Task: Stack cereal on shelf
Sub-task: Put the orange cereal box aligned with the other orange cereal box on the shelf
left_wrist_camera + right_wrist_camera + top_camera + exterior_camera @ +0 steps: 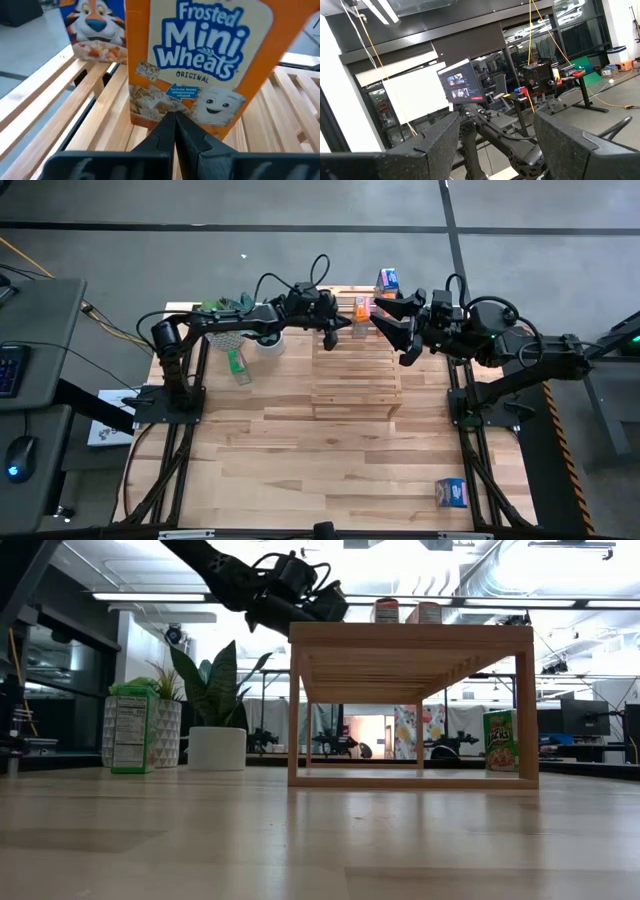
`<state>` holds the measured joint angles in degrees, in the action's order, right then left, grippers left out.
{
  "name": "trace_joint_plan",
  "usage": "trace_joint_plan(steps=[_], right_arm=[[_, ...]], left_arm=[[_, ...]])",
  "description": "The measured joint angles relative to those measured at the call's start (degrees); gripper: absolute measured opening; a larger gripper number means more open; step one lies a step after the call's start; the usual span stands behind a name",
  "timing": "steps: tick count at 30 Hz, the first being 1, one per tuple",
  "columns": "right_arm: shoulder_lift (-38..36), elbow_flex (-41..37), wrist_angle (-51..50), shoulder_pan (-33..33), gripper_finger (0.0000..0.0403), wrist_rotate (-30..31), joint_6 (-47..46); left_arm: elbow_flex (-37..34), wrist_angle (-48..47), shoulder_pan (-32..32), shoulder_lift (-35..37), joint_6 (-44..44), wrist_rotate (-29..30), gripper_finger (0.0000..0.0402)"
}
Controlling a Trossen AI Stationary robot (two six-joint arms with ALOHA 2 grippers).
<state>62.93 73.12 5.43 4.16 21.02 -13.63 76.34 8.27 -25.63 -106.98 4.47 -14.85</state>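
Facing the left hand (175,131), orange box (200,60) reads "Frosted Mini Wheats Original".

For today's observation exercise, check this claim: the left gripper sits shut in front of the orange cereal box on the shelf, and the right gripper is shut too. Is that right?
Not quite. The right gripper is open: the right wrist view shows its fingers wide apart. The rest holds: the left gripper is shut before the orange cereal box on the shelf.
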Motion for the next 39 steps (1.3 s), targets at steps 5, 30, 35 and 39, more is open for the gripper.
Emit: trace_joint_plan(steps=[5,30,35,39], right_arm=[[0.0,0.0,0.0,0.0,0.0248,0.02,0.0],[-0.02,0.0,0.02,0.0,0.0248,0.02,-0.01],[-0.02,0.0,0.02,0.0,0.0248,0.02,0.0],[-0.02,0.0,0.02,0.0,0.0248,0.02,0.15]], left_arm=[[0.02,1.83,0.47,-0.09,-0.81,-0.03,0.0],[0.07,5.9,0.68,-1.99,-2.5,3.61,0.0],[0.07,5.89,0.68,-2.01,-2.38,3.61,0.0],[0.04,7.72,0.68,-3.41,-3.45,3.57,0.0]])
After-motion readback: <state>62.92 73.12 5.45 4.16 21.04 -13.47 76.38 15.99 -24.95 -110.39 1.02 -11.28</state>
